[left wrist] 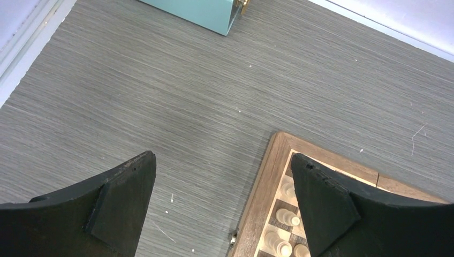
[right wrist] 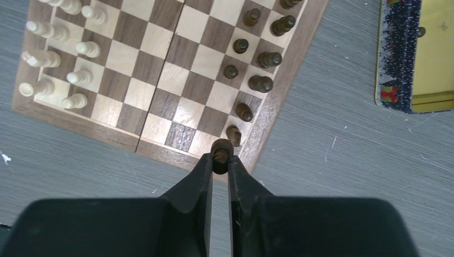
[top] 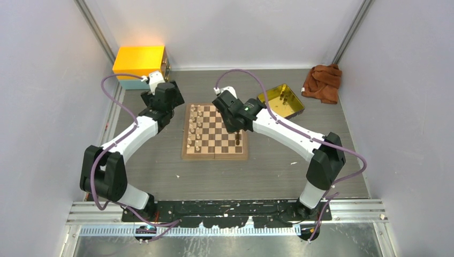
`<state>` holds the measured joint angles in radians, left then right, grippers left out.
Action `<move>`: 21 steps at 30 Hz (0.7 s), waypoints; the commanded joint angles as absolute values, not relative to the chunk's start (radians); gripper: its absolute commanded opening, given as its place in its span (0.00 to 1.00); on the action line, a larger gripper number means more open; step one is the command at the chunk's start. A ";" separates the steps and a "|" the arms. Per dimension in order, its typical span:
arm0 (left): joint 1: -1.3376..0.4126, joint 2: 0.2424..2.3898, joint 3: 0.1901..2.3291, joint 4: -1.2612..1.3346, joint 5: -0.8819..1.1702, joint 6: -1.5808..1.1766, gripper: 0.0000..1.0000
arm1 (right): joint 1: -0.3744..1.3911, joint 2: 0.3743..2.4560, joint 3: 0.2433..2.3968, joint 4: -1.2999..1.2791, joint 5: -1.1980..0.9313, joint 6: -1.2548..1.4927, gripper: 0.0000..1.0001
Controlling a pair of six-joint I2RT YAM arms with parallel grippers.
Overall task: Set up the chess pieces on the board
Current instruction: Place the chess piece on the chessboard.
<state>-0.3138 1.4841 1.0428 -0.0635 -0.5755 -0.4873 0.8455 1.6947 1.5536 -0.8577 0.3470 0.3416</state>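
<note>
At the corner of the board (right wrist: 160, 151) my right claw (right wrist: 220, 155) clamps a dark piece (right wrist: 221, 149); left claw (left wrist: 223, 158) gapes, empty. A crooked release here could topple the close neighbours (right wrist: 233, 135).

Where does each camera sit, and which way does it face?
Top external: above, behind the bases, looking down on left arm, right arm and board.
Left wrist: on its arm, looks down at a board corner; open left fingers show.
Right wrist: on its arm, looks down at the board; right fingers pinch a dark piece.
Both wrist views share cream pieces.
</note>
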 commanded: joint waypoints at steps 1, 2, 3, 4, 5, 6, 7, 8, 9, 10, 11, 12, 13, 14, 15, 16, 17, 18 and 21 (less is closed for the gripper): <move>-0.310 1.431 1.032 -0.022 -0.604 -0.470 0.97 | 0.874 1.681 1.549 -0.848 0.380 0.370 0.01; -0.311 1.427 1.029 -0.022 -0.606 -0.468 0.97 | 0.878 1.684 1.542 -0.842 0.380 0.373 0.01; -0.310 1.424 1.026 -0.022 -0.607 -0.467 0.97 | 0.881 1.687 1.534 -0.834 0.380 0.375 0.01; -0.310 1.420 1.024 -0.021 -0.607 -0.465 0.97 | 0.882 1.690 1.526 -0.826 0.380 0.379 0.01; -0.310 1.418 1.023 -0.022 -0.607 -0.463 0.97 | 0.883 1.692 1.519 -0.819 0.380 0.381 0.01; -0.310 1.416 1.020 -0.022 -0.609 -0.461 0.97 | 0.884 1.695 1.509 -0.810 0.380 0.382 0.01; -0.310 1.413 1.018 -0.022 -0.610 -0.461 0.97 | 0.884 1.698 1.498 -0.798 0.382 0.381 0.01; -0.310 1.412 1.014 -0.023 -0.610 -0.460 0.97 | 0.885 1.701 1.487 -0.786 0.381 0.382 0.01; -0.310 1.411 1.013 -0.023 -0.611 -0.459 0.97 | 0.884 1.706 1.476 -0.773 0.380 0.381 0.01; -0.310 1.409 1.012 -0.024 -0.611 -0.459 0.97 | 0.884 1.710 1.466 -0.763 0.377 0.382 0.01; -0.310 1.409 1.011 -0.024 -0.611 -0.457 0.97 | 0.884 1.715 1.458 -0.753 0.374 0.382 0.01; -0.310 1.407 1.010 -0.024 -0.611 -0.456 0.97 | 0.883 1.720 1.446 -0.739 0.371 0.382 0.01; -0.310 1.409 1.011 -0.025 -0.611 -0.455 0.97 | 0.884 1.723 1.434 -0.723 0.366 0.383 0.01; -0.310 1.408 1.010 -0.026 -0.612 -0.454 0.97 | 0.885 1.727 1.424 -0.708 0.363 0.383 0.01; -0.310 1.408 1.011 -0.026 -0.612 -0.452 0.97 | 0.884 1.732 1.412 -0.693 0.361 0.383 0.01; -0.310 1.409 1.012 -0.025 -0.612 -0.450 0.97 | 0.884 1.735 1.398 -0.675 0.361 0.384 0.01; -0.310 1.409 1.013 -0.026 -0.613 -0.451 0.97 | 0.884 1.739 1.393 -0.661 0.360 0.384 0.01; -0.310 1.411 1.013 -0.025 -0.613 -0.450 0.97 | 0.884 1.750 1.391 -0.654 0.358 0.383 0.01; -0.310 1.414 1.013 -0.025 -0.612 -0.449 0.97 | 0.882 1.770 1.388 -0.626 0.352 0.378 0.01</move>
